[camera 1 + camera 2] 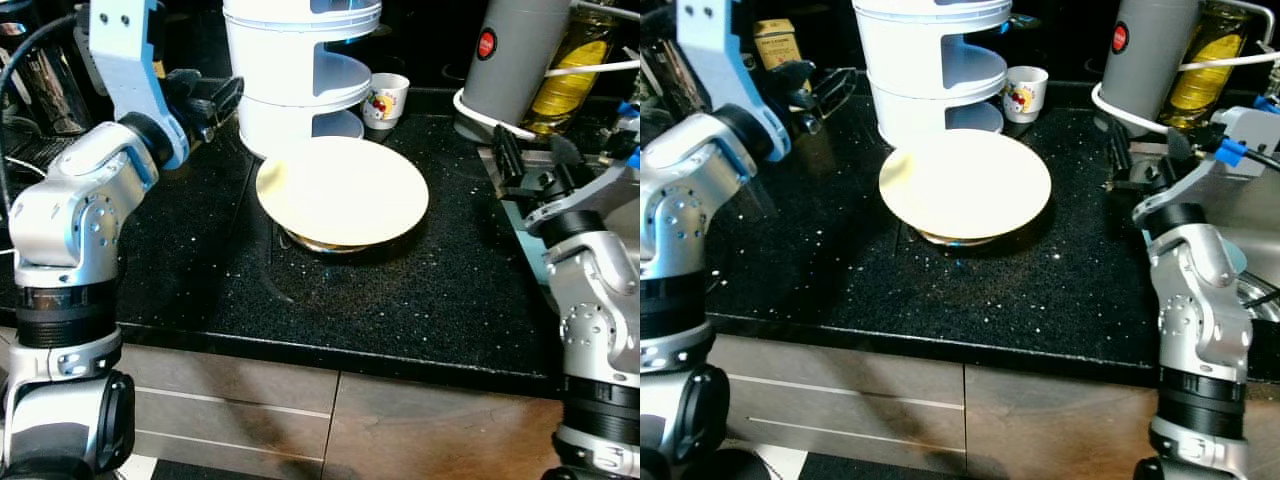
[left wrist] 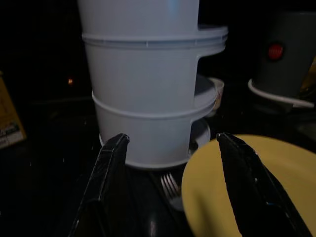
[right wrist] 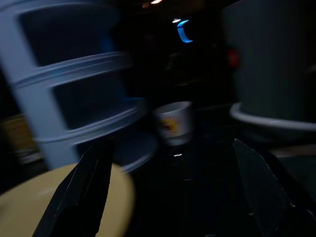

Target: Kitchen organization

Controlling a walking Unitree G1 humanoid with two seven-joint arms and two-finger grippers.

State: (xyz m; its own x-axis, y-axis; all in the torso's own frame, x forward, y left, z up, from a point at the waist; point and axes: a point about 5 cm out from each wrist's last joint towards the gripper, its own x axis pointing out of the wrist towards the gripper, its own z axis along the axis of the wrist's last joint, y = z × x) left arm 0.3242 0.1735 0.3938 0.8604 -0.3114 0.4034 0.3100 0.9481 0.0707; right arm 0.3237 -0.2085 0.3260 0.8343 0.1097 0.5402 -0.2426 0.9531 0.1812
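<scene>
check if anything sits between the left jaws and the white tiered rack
Nothing visible does. The left gripper is open and points straight at the white tiered rack over bare black counter. The yellow plate lies off to one side of that line, and a fork lies low by the rack's base.

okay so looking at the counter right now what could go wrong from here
1. The yellow plate rests on something smaller, its rim overhanging; a nudge might tip it.
2. The open left pincer points at the tall white tiered stand; a push high up could topple it.
3. The small cup sits close beside the stand and could get knocked. A fork lies by the stand's base.
</scene>
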